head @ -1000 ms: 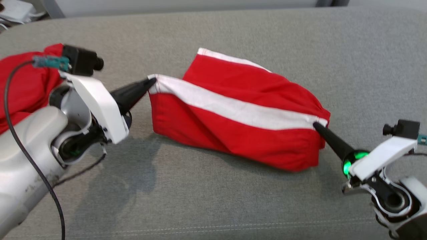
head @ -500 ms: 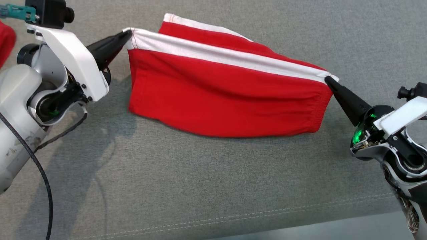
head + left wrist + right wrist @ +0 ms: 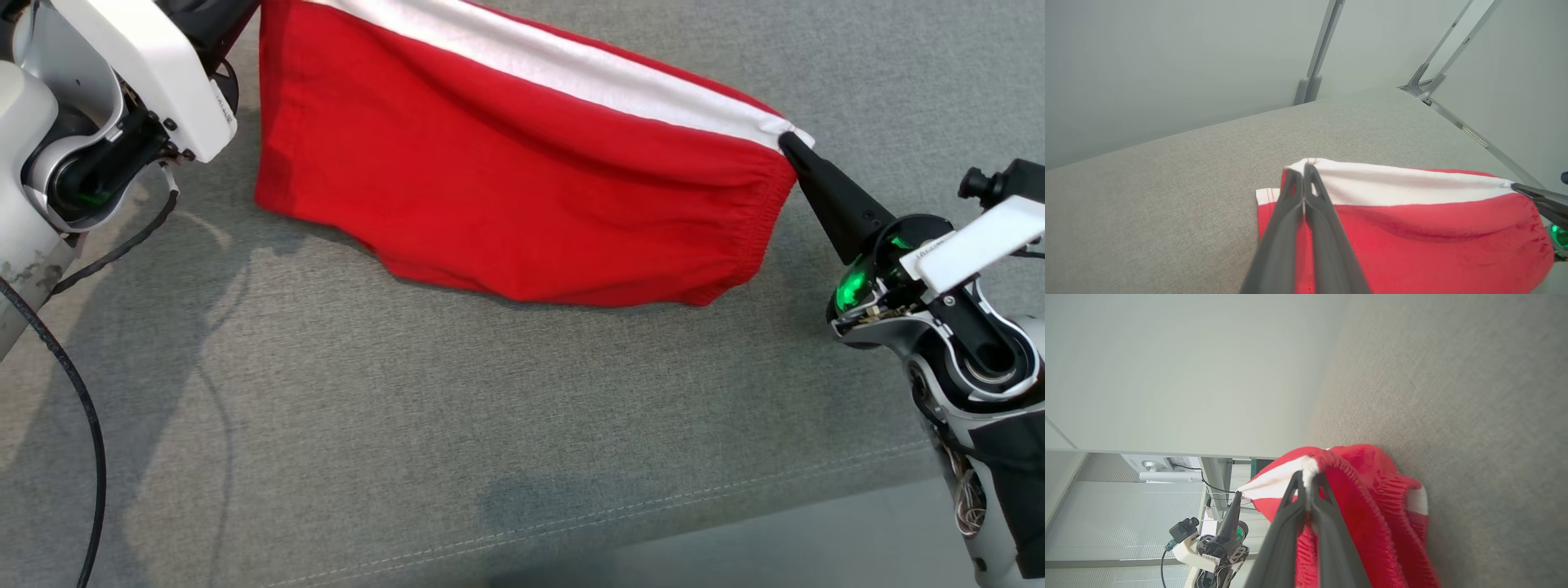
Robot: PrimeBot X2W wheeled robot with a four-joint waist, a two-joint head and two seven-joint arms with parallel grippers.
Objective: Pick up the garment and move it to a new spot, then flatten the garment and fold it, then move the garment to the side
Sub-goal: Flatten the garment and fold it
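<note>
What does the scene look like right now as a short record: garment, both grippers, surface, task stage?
garment: red with a white band, stretched between both grippers, hanging below them
left gripper: shut on one white-band corner
right gripper: shut on the opposite corner, by the gathered edge
surface: grey fabric cushion beneath the garment
task stage: held spread out; not yet laid flat or folded

The table (image 3: 506, 425) is covered in grey woven fabric, with a stitched seam (image 3: 653, 508) near its front edge. The lower edge of the red shorts (image 3: 522, 188) rests on it.
</note>
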